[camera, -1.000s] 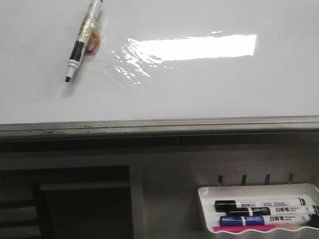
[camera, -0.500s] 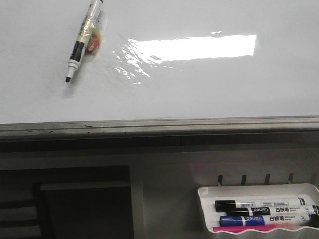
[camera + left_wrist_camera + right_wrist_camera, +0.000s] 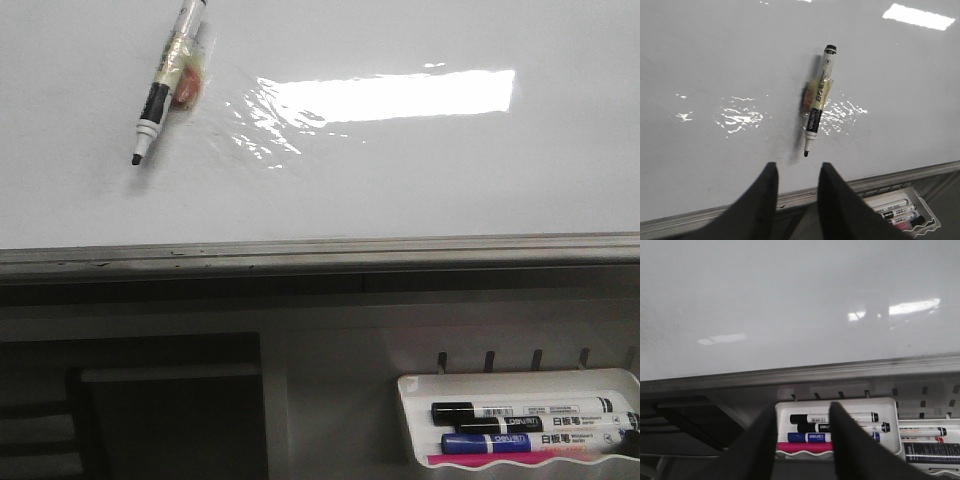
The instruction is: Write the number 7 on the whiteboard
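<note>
The whiteboard (image 3: 420,180) fills the upper front view, glossy, with a bright glare and a grey metal lower rim (image 3: 320,252). No number 7 shows on it. A black-and-white marker (image 3: 165,80) is stuck to the board at the upper left with yellowish tape, its uncapped tip pointing down. In the left wrist view my left gripper (image 3: 798,167) is open and empty, just below the marker (image 3: 817,107) tip, in front of the board (image 3: 715,60). My right gripper (image 3: 802,409) is open and empty, over the tray, below the board (image 3: 790,300). Neither gripper shows in the front view.
A white plastic marker tray (image 3: 412,395) hangs below the rim at the lower right, holding black, blue and pink markers (image 3: 520,425). It also shows in the right wrist view (image 3: 840,401), beside a second tray (image 3: 927,440). Dark shelving (image 3: 150,400) lies below the rim at the left.
</note>
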`<action>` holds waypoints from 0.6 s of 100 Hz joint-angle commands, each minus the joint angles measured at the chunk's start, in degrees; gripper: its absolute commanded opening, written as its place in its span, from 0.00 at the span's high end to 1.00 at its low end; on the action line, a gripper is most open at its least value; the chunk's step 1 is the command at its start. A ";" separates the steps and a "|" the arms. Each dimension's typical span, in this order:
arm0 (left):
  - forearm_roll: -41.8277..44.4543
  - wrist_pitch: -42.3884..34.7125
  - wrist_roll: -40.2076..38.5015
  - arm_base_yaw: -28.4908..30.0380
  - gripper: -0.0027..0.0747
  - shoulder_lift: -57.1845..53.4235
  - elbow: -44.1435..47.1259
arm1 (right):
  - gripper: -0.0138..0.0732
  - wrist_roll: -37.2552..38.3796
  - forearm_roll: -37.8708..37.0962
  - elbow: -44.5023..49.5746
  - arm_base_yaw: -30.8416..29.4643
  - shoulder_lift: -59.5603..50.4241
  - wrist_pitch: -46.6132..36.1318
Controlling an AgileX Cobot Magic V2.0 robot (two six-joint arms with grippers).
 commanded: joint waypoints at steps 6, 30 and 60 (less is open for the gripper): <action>-2.17 -6.65 1.48 -3.18 0.34 3.84 -2.00 | 0.31 -0.82 0.40 -2.14 0.17 0.85 -2.83; -2.30 -15.79 4.26 -11.28 0.36 11.39 -2.00 | 0.31 -0.82 1.71 -2.14 0.17 0.85 -3.42; -1.31 -37.66 4.79 -21.59 0.36 26.86 -2.10 | 0.31 -0.82 1.71 -2.14 0.17 0.85 -3.42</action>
